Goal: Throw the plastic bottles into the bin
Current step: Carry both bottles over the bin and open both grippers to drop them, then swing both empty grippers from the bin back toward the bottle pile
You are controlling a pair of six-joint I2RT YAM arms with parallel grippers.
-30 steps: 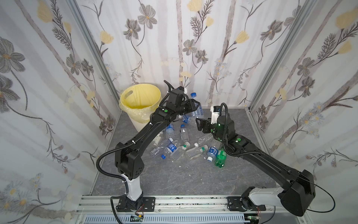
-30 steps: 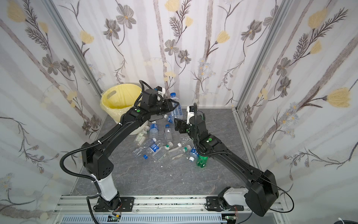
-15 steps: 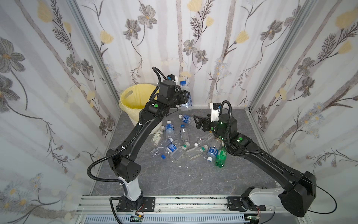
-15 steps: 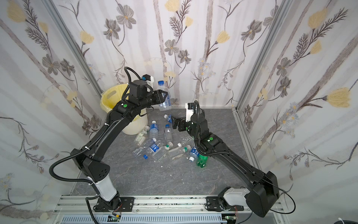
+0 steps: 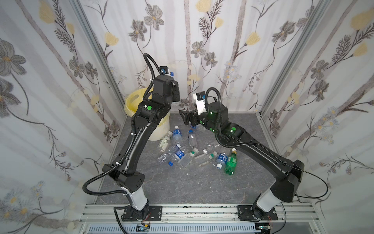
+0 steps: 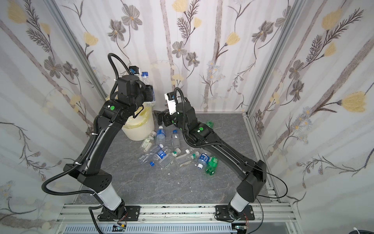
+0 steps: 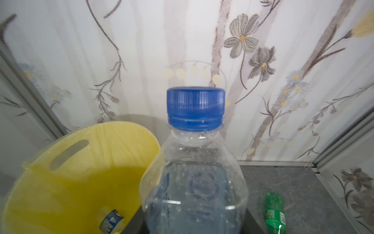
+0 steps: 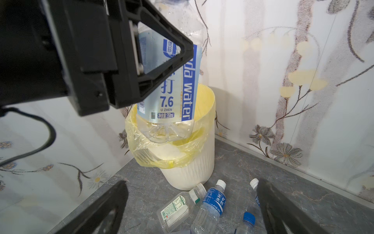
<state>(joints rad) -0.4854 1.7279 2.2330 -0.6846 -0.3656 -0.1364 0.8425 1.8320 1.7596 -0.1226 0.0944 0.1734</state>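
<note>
While the left hand (image 6: 148, 95) sits up high, left of centre in a top view, it's clamped across the label of a clear bottle (image 8: 172, 97) with a blue cap. The bottle is upright, cap up, and the label reads "soda water". In the right wrist view its base hangs right at the rim of the bin (image 8: 192, 172), overlapping the yellow bag (image 8: 162, 158) folded over the edge. Honestly can't tell if it's properly over the opening or just beside the rim. In the left wrist view the bin fills the lower left of the frame, and another bottle (image 7: 111, 220) with a dark blue label lies inside it.

The right hand (image 5: 186, 117) is spread wide with nothing in it, hovering mid-frame just right of the bin and pointing at it. Its black fingers (image 8: 97, 210) poke in from the bottom of its own wrist view.

The loose bottles (image 5: 188, 154) lie scattered on the grey worktop (image 5: 182, 188), centre of both top views, from the bin's foot towards the right arm. They're mostly clear with blue or white caps, and all on their sides. A green bottle (image 5: 230, 162) lies at the right end of the pile. A second green bottle (image 6: 209, 123) lies apart, behind the right arm near the back wall.
</note>
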